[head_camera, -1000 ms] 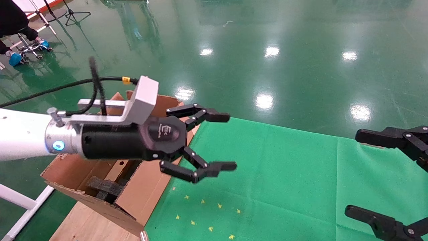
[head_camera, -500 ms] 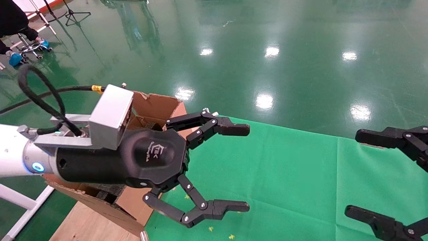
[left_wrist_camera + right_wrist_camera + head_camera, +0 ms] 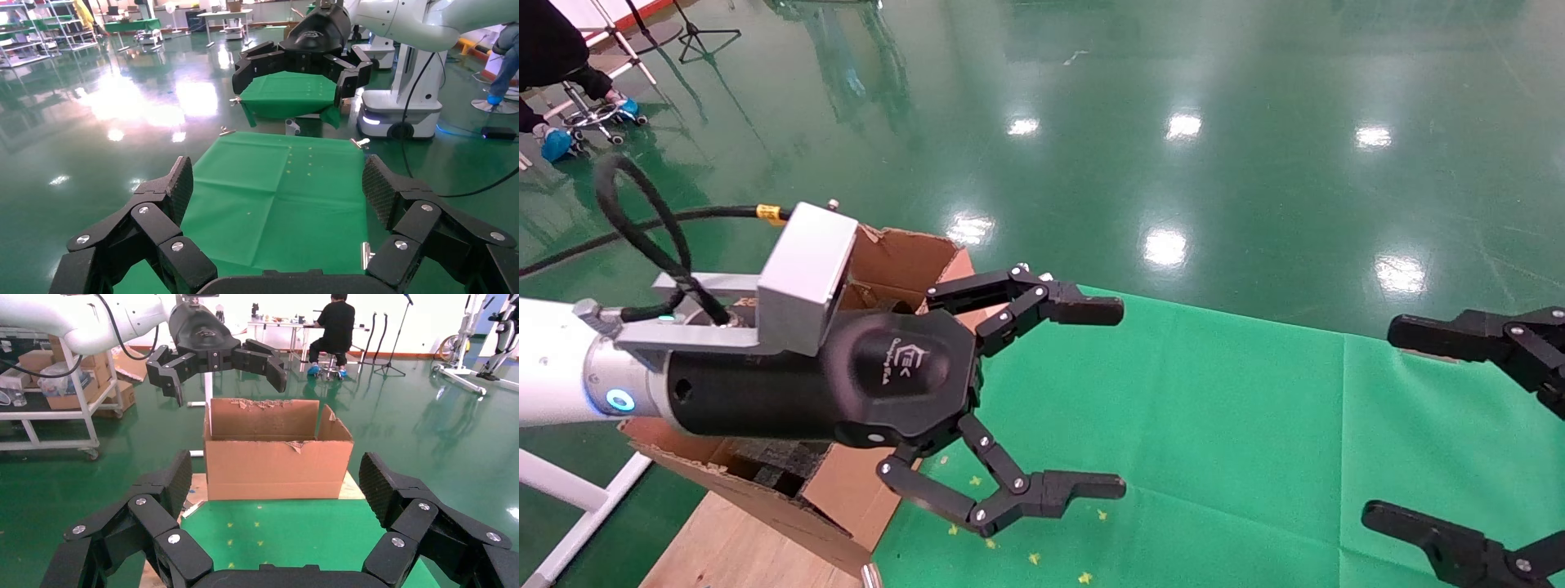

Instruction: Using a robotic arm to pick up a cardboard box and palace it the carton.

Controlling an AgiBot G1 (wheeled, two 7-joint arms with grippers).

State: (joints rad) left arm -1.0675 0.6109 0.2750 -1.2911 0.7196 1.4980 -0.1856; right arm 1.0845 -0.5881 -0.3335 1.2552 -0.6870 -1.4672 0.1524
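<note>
Head view: left gripper hangs over the green cloth just beside the carton, fingers spread wide, nothing between them; right gripper at the right edge, also spread. Left wrist view: fingers apart above bare cloth. Right wrist view: carton's torn flaps upright, left gripper above it. Cardboard box visible.

green cloth, glossy green floor

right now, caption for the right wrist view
Left gripper hangs open above the flapped carton; right gripper open in foreground.
</note>
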